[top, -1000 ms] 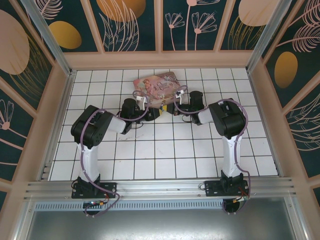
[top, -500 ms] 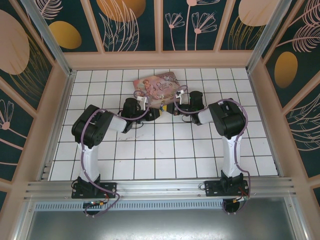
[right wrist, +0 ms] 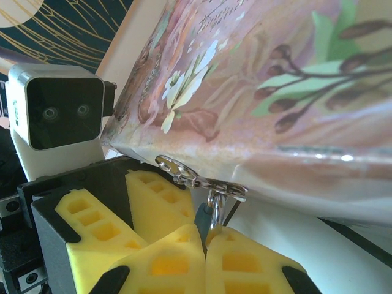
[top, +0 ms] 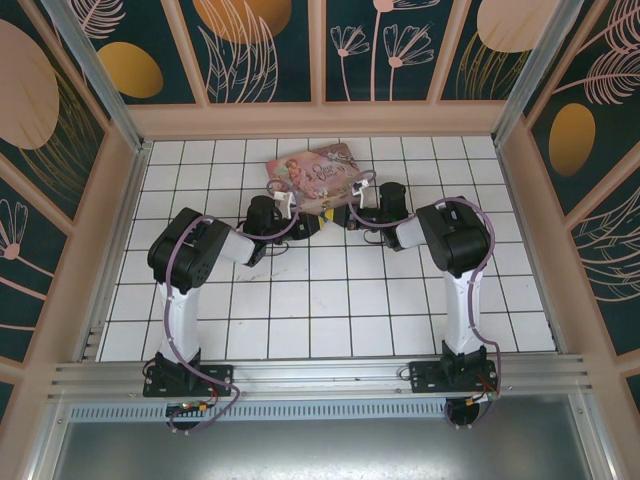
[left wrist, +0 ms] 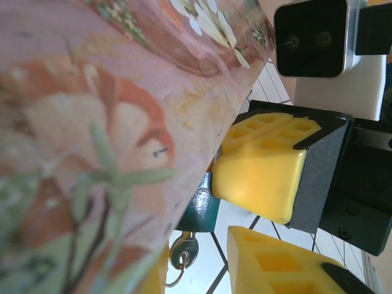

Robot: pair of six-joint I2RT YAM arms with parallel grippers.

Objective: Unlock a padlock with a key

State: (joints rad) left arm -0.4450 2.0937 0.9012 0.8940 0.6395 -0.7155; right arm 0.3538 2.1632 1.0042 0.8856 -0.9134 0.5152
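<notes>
The padlock (left wrist: 205, 205) has a teal-blue body and hangs by its silver shackle (right wrist: 214, 208) from the metal hasp (right wrist: 202, 180) on the front of the pink floral tin box (top: 315, 178). My right gripper (right wrist: 207, 236) is shut on the padlock, its yellow pads pinching body and shackle. The key (left wrist: 184, 250) sticks out of the padlock's underside with a wire ring through it. My left gripper (left wrist: 199, 262) is open, and the key lies in the gap between its yellow fingers (left wrist: 275, 263). Both grippers meet at the box front (top: 328, 215).
The tin box stands on the white tiled floor (top: 330, 300) toward the back, just behind both grippers. The right arm's wrist camera (left wrist: 312, 37) faces me close by. Pink-framed walls (top: 320, 118) surround the floor.
The left arm has shifted slightly right toward the box and its jaws have narrowed around the key. The right gripper has stayed put, clamped on the padlock.
</notes>
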